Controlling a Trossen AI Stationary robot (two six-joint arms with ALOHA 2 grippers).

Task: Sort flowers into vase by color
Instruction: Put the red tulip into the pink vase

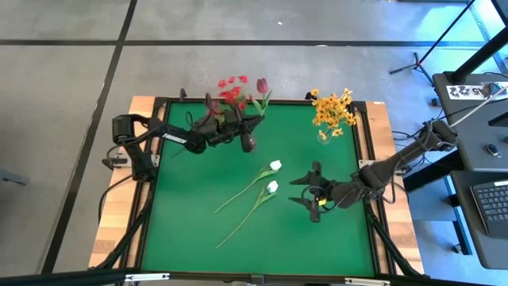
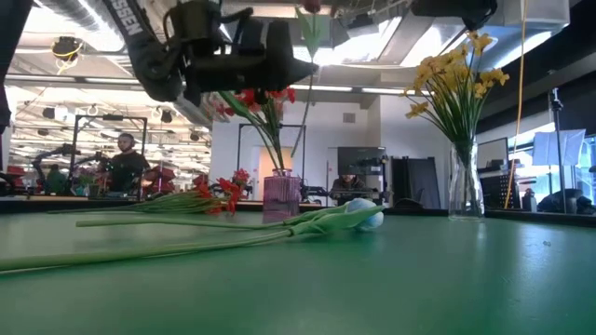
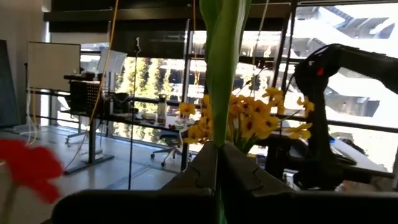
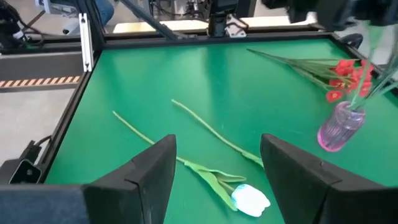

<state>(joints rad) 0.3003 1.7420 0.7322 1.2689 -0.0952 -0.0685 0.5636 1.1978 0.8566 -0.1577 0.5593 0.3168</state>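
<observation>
Two white buds (image 1: 274, 176) on long green stems lie loose on the green table (image 1: 198, 230), near its middle, their heads pointing toward the right gripper (image 1: 305, 191). That gripper hovers just beside them with its fingers (image 4: 155, 168) spread apart and nothing between them; in its wrist view one white bud sits just ahead of the gap. The left gripper (image 1: 248, 143) is up at the far edge of the table, clenched on the green stem (image 3: 221, 74) of a maroon bud (image 1: 262, 85), which rises upright between its fingers. Just beside it, a pink glass vase (image 4: 339, 127) holds red flowers (image 1: 232, 91), and a loose red spray (image 2: 219, 194) lies flat on the table near that vase. Yellow flowers (image 1: 333, 110) stand in a clear vase (image 2: 463, 181) at the far right corner, well apart from both grippers.
</observation>
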